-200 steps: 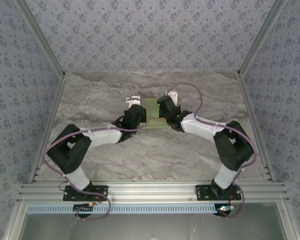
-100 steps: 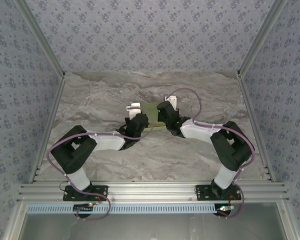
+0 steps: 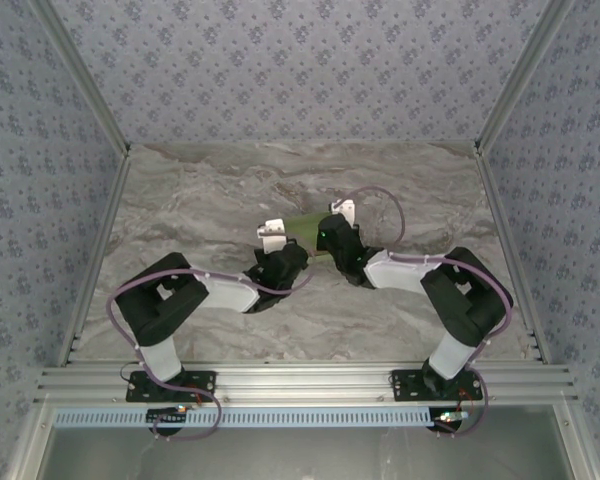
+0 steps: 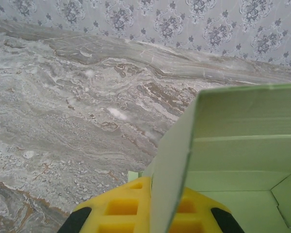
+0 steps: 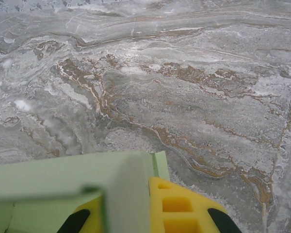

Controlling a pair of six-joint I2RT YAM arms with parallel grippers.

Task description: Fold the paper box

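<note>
The paper box (image 3: 302,223) is pale green card, held up off the marble table between both grippers and seen from above as a somewhat foreshortened green panel. My left gripper (image 3: 285,252) is shut on its left wall. In the left wrist view that wall stands upright between the yellow fingers (image 4: 119,208), and the box's creased inside (image 4: 242,150) opens to the right. My right gripper (image 3: 329,238) is shut on the right wall. In the right wrist view the green card (image 5: 63,177) passes between the yellow fingers (image 5: 182,208), with a small tab (image 5: 160,165) sticking out past them.
The marble table (image 3: 180,200) lies bare around the box, with patterned walls and metal rails on three sides. Both forearms angle inward to the table's middle, purple cables looping off them. The arm bases sit on the near rail (image 3: 300,380).
The box, already held up between the grippers, has tilted and now looks shorter from above. Both grippers have drawn nearer the bases, and the left elbow has swung right.
</note>
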